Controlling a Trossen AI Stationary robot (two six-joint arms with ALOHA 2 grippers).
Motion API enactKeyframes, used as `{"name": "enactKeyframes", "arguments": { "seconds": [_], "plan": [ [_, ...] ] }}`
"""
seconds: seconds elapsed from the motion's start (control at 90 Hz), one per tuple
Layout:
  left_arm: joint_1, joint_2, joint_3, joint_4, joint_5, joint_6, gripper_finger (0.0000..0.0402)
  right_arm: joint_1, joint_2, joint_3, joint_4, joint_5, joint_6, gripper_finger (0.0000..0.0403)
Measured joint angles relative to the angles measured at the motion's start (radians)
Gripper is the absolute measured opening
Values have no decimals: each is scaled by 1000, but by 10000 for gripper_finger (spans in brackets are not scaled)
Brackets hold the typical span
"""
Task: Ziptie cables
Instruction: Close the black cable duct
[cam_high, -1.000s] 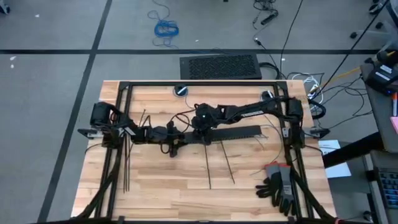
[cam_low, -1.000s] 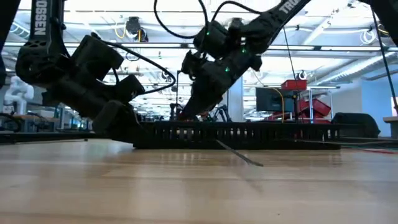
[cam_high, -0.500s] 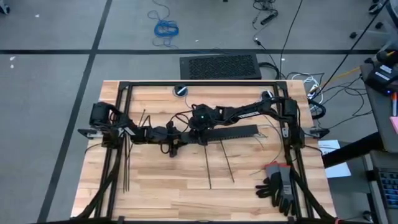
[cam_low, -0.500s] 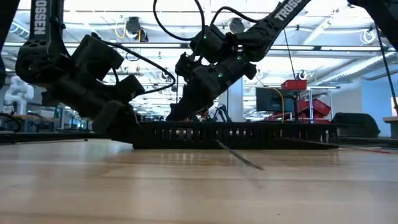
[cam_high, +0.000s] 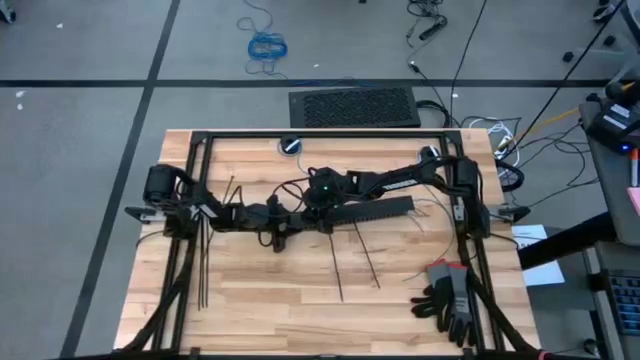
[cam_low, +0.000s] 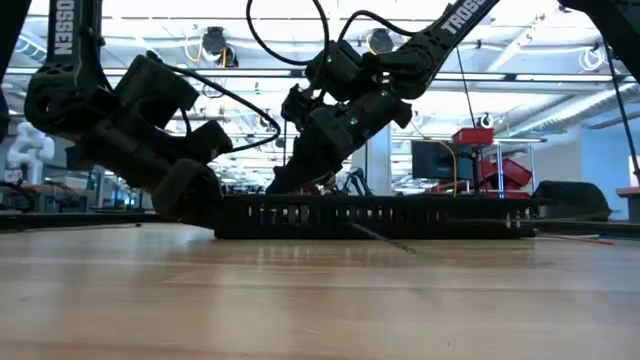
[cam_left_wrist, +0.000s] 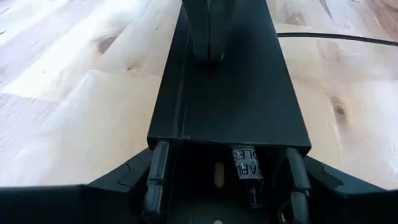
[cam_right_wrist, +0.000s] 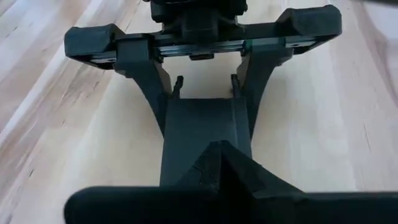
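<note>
A long black slotted bar (cam_high: 360, 212) lies across the middle of the table. My left gripper (cam_high: 282, 228) is shut on its left end. My right gripper (cam_high: 323, 213) is shut, its tips down on the bar's top a little right of that. Thin black zipties lie loose on the wood: two (cam_high: 336, 268) (cam_high: 366, 258) near the bar's middle and several (cam_high: 204, 262) at the left. Of the cables I see only faint thin strands (cam_high: 428, 216) by the bar's right end. My left gripper holds the bar's left end (cam_left_wrist: 163, 138) between its two fingers (cam_left_wrist: 155, 175), one on each long side wall. The fingers come in low from the table's left and lie along the bar, which rests on the table. My right gripper presses its shut fingertips (cam_left_wrist: 208, 38) down on the bar's top face (cam_right_wrist: 200, 127), slanting down from the right. The bar stays flat on the wood beneath them.
A black frame (cam_high: 320, 134) runs around the table's far and side edges. A pair of grey and black gloves (cam_high: 448, 296) lies at the near right. Open wood lies in front of the bar (cam_low: 320, 300).
My right gripper has moved a little toward the table's left along the bar's top and stayed shut. The bar's right end has shifted slightly with it. My left gripper has kept its hold on the left end.
</note>
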Motion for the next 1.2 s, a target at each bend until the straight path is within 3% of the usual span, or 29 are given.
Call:
{"name": "enactKeyframes", "arguments": {
  "seconds": [0.522,1.022,1.2],
  "plan": [
    [1,-2,1,-19,-36,2,243,-8,85,0,230,-57,25,0],
    [1,-22,1,-28,-32,-22,261,-7,71,0,208,-55,35,0],
    [8,-48,1,-25,42,-51,271,-6,70,0,206,-63,35,0]
  ]
}}
